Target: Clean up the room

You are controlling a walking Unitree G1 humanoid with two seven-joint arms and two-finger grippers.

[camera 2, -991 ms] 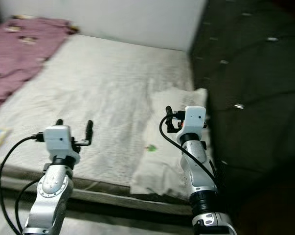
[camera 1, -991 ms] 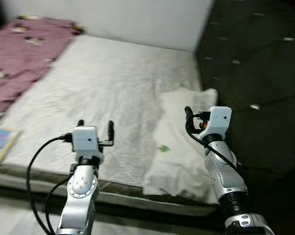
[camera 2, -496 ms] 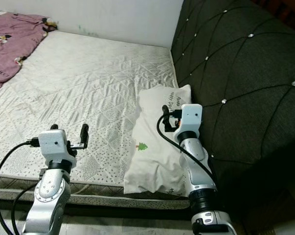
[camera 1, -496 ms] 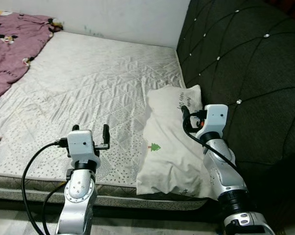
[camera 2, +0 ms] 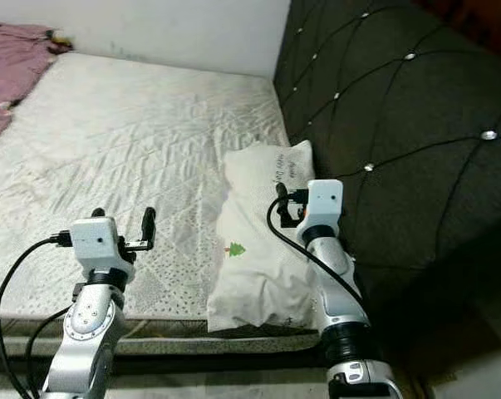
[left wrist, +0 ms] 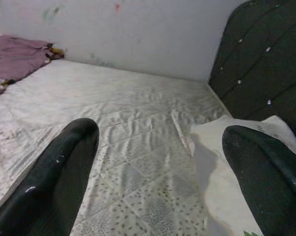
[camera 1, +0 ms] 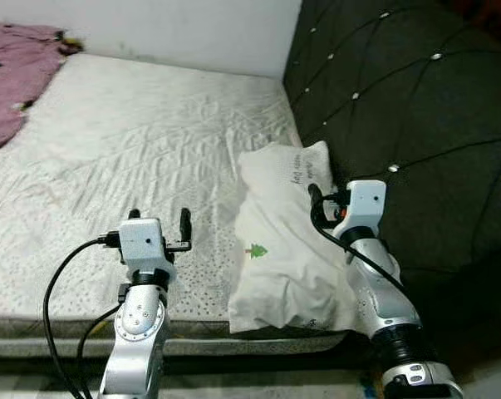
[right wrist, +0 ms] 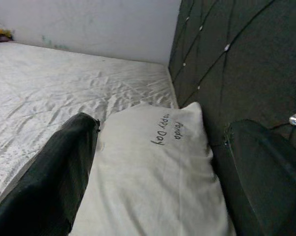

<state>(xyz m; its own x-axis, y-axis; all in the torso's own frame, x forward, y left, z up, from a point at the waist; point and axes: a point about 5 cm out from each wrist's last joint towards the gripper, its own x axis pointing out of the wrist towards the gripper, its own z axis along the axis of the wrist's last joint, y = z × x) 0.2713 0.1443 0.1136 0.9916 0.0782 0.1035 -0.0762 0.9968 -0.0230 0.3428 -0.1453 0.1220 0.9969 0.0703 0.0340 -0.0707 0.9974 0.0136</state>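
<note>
Pillow (camera 1: 283,241) lies at the mattress's (camera 1: 134,150) right edge; I hold both grippers, left (camera 1: 159,219) and right (right wrist: 157,162), spread (nothing gripped) for reaching.

Purple blanket (camera 1: 13,79) cut off at the frame edge, small print on the pillow (right wrist: 165,130) partly illegible.

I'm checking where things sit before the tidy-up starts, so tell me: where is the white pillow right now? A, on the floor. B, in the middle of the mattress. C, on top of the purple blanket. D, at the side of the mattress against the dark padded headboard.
D: the white pillow lies along the mattress edge beside the dark tufted headboard, far from the purple blanket.
</note>
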